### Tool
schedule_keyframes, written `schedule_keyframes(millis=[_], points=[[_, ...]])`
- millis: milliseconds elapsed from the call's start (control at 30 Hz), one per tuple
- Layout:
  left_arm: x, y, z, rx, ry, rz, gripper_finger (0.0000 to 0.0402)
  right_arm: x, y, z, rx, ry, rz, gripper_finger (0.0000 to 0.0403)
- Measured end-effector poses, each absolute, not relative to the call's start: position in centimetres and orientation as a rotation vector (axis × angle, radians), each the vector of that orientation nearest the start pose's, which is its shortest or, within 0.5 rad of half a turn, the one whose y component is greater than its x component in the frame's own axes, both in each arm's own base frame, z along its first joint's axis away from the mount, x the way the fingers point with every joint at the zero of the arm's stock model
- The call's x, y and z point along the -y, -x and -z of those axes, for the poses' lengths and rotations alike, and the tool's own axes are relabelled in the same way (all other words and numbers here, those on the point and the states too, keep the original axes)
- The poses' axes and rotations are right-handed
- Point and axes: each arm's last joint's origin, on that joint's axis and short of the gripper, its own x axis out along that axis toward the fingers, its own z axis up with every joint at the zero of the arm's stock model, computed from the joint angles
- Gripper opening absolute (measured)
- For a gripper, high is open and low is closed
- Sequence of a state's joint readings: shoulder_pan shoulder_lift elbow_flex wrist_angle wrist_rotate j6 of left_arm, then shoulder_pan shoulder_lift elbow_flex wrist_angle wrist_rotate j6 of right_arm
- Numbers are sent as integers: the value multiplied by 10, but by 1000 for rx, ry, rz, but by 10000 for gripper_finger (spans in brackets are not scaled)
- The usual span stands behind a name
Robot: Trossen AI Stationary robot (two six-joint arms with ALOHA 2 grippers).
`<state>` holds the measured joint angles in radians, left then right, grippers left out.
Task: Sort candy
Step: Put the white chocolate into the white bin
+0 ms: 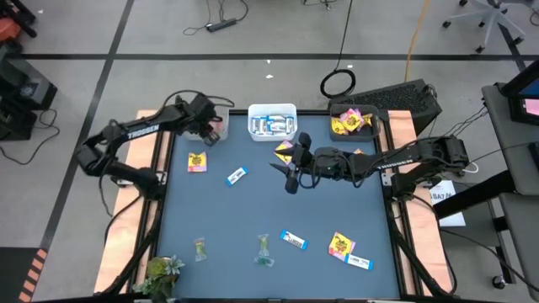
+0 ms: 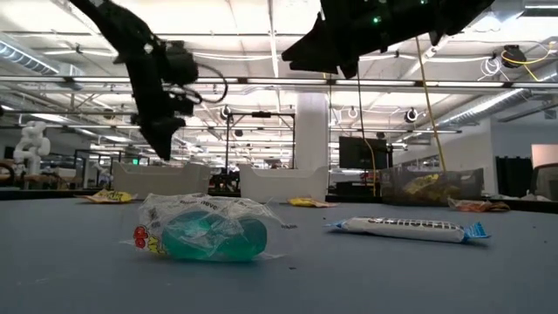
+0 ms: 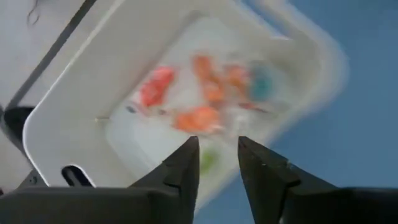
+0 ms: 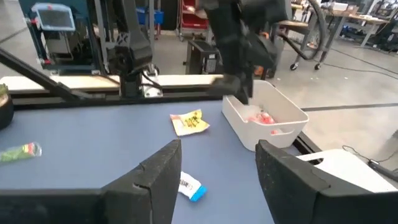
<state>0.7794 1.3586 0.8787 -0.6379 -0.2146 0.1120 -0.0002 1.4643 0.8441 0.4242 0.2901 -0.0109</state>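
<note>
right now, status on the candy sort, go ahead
Left gripper open over white bin of red candies. Right gripper open, empty, mid-table. Loose candy: yellow packet, blue bar. Nothing blocking.

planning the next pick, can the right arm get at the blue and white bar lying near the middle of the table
Probably yes. The right hand hangs open above the mat beside the blue-and-white bar, with bare table between them. The left hand is off over the white bin at the corner, out of that path.
</note>
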Motion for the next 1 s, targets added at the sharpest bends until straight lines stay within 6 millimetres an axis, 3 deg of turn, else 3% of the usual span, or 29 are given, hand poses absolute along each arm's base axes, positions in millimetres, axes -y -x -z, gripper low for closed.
schedule_keyframes(millis=[200, 367, 500, 733, 900, 1000], points=[[-123, -195, -243, -1052, 118, -647, 80, -2, -319, -253, -222, 125, 303, 118], [-74, -212, -249, -1026, 36, -433, 55, -14, -317, -247, -282, 159, 300, 24], [-46, -228, -243, -1020, 49, -328, 38, -25, -314, -240, -345, 141, 270, 13], [-34, -244, -203, -1102, 85, -347, 52, -35, -312, -236, -378, 116, 243, 26], [-40, -253, -173, -1149, 146, -383, 116, -36, -312, -236, -380, 118, 239, 24], [-44, -261, -165, -1127, 150, -409, 163, -36, -312, -236, -381, 118, 240, 24]])
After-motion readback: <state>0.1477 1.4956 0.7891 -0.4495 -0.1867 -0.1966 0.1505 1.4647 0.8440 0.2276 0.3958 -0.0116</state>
